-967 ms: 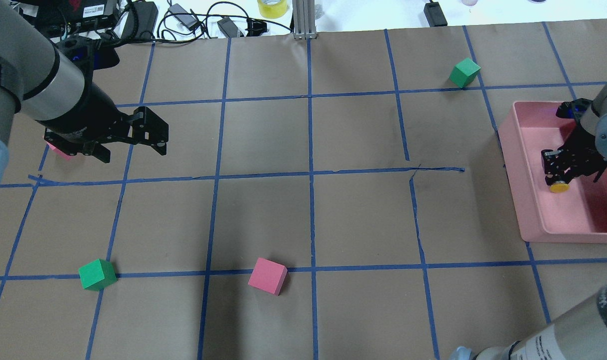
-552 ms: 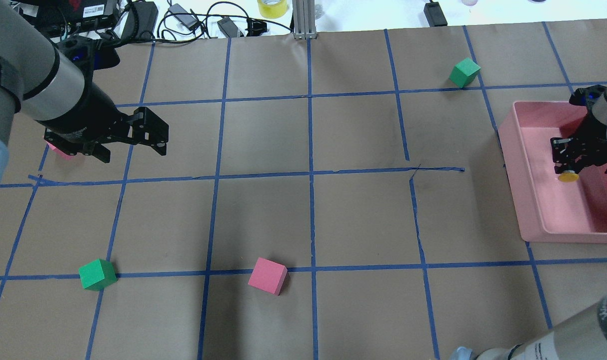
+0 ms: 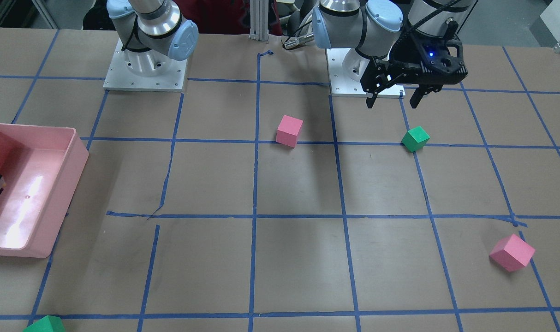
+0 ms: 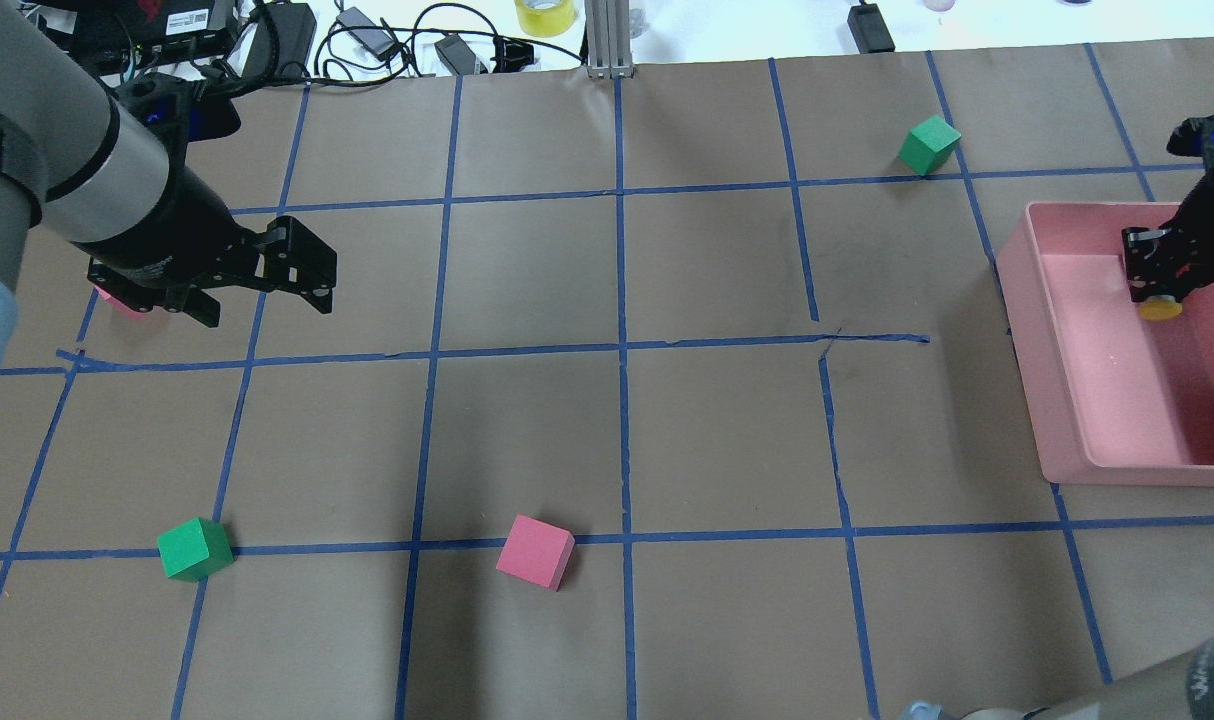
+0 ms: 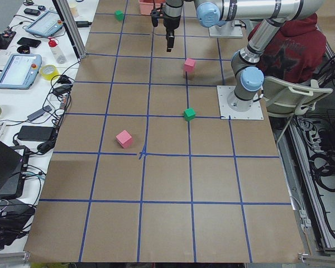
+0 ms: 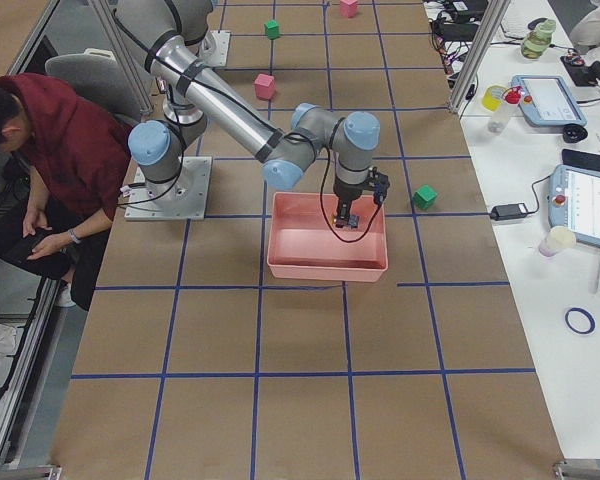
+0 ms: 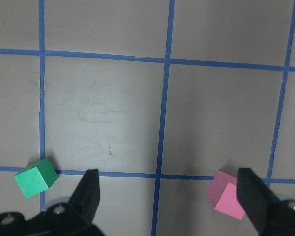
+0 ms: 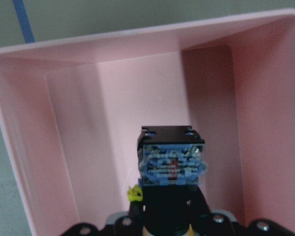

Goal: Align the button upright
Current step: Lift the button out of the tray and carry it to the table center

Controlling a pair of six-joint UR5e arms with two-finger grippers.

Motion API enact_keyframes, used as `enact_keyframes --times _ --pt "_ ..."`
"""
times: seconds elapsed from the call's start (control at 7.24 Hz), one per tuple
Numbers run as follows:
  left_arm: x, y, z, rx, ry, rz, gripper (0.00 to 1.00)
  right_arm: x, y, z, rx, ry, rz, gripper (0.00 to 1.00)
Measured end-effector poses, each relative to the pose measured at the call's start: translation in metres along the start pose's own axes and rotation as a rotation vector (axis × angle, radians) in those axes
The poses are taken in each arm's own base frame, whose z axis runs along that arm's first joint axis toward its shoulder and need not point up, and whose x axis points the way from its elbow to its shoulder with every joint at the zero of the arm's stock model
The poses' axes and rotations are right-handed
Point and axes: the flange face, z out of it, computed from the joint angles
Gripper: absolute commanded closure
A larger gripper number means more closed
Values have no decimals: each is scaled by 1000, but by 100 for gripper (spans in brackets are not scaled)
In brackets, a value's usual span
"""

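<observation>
Reaching out from its base, the right arm is bent at the elbow and its wrist is turned straight down, so that the right claw (image 4: 1157, 286) is held above the pink tray (image 4: 1027, 330), which is set toward the right edge of the bench. The claw is closed on the button (image 4: 1159, 309). The black body is pinched between the two fingers, the yellow cap is seen just beneath them from overhead, and the grey-blue terminal end is turned toward the wrist camera. The button is held over the half of the tray away from the robot; the tray floor is not touched.

The left arm is stretched over the left half of the bench, and the left claw (image 3: 390, 103) is held high above the surface, pointed down. Its fingers are spread wide and nothing is gripped between them. Beneath it, a green cube (image 4: 195, 548) and a pink cube (image 4: 535, 552) are seen near the robot's edge of the bench. A second pink cube (image 3: 511, 252) is placed farther out toward the left edge, and a second green cube (image 4: 929, 145) near the far edge.
</observation>
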Motion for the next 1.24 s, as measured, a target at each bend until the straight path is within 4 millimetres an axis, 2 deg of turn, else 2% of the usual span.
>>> enact_keyframes --times 0.14,0.41,0.69,0.97,1.24 --pt "0 0 0 -1 -3 2 0 -16 -7 -19 16 4 -31 100" --pt "-1 1 0 -3 -9 2 0 -79 -14 -46 31 4 -130 98" --pt "-2 2 0 -10 -10 1 0 -144 -11 -48 32 -29 -145 100" --pt "-2 3 1 -17 -10 1 0 -231 5 -52 33 -59 -154 100" --pt "-2 4 1 -24 -10 1 0 -313 27 -46 19 -70 -139 100"
